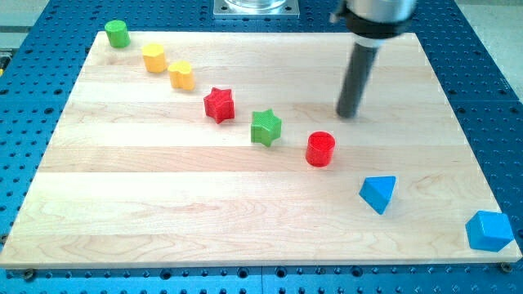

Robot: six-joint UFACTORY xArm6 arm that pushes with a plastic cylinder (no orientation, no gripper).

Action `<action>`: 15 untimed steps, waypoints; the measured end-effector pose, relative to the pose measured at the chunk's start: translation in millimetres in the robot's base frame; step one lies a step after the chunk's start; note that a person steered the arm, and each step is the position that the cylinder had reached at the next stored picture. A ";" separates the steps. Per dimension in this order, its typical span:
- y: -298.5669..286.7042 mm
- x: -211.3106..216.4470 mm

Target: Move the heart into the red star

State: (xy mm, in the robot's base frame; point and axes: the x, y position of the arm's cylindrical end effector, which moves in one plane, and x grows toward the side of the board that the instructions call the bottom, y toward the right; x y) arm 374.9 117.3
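The yellow heart (181,75) lies near the view's upper left on the wooden board (163,204). The red star (219,104) sits just right of and below it, a small gap apart. My tip (347,114) is on the board right of centre, far to the right of both, above and right of the red cylinder (320,149).
A yellow block (154,58) and a green cylinder (118,33) lie up-left of the heart. A green star (265,128) sits between the red star and the red cylinder. A blue triangular block (378,194) and a blue block (489,231) lie at the lower right.
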 end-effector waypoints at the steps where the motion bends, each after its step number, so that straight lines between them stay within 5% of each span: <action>1: -49.6 -43.0; 3: -201.4 -93.3; 5: -288.8 -67.0; 12: -176.8 -89.6; 15: -149.6 -31.1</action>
